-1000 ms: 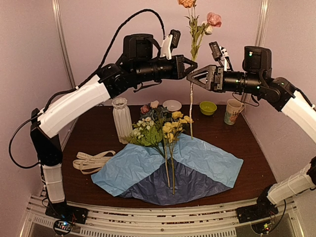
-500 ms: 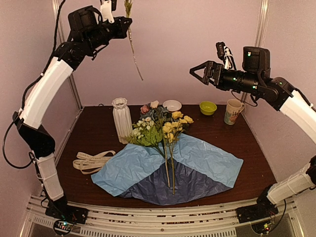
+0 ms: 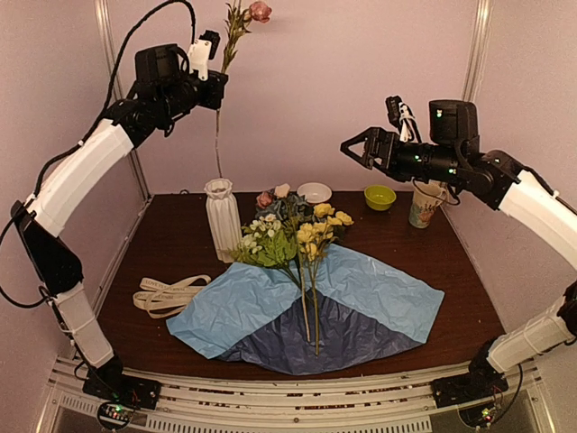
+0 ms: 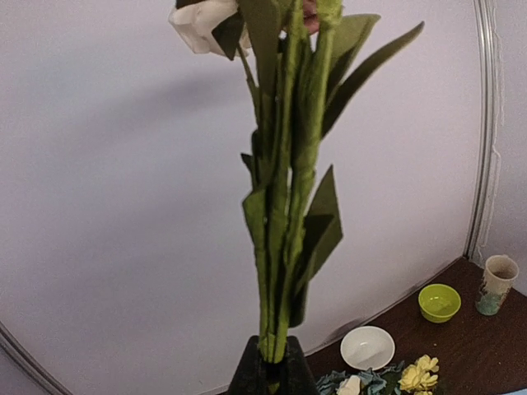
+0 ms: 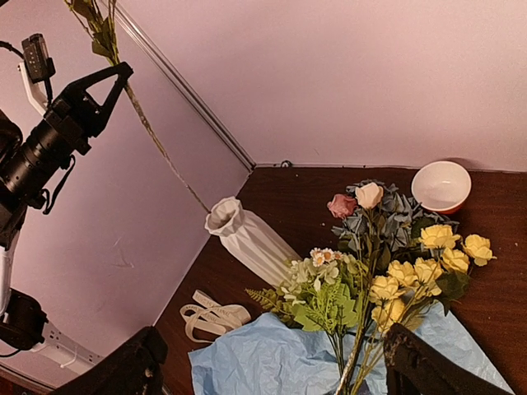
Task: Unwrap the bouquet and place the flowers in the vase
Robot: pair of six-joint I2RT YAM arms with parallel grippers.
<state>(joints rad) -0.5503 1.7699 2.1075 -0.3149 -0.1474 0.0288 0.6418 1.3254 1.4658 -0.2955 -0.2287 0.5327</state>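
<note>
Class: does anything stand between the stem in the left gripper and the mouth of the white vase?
Nothing visible does. The stem hangs from the left gripper with only air between its lower end and the vase rim. The other flowers lie to the vase's side.

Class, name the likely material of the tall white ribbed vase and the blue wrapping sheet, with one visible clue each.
Tall white ribbed vase: probably ceramic, matte; rigid crisp pleats. Two-tone blue wrapping sheet: apparently paper, matte; fine crinkles, lies flat.
</note>
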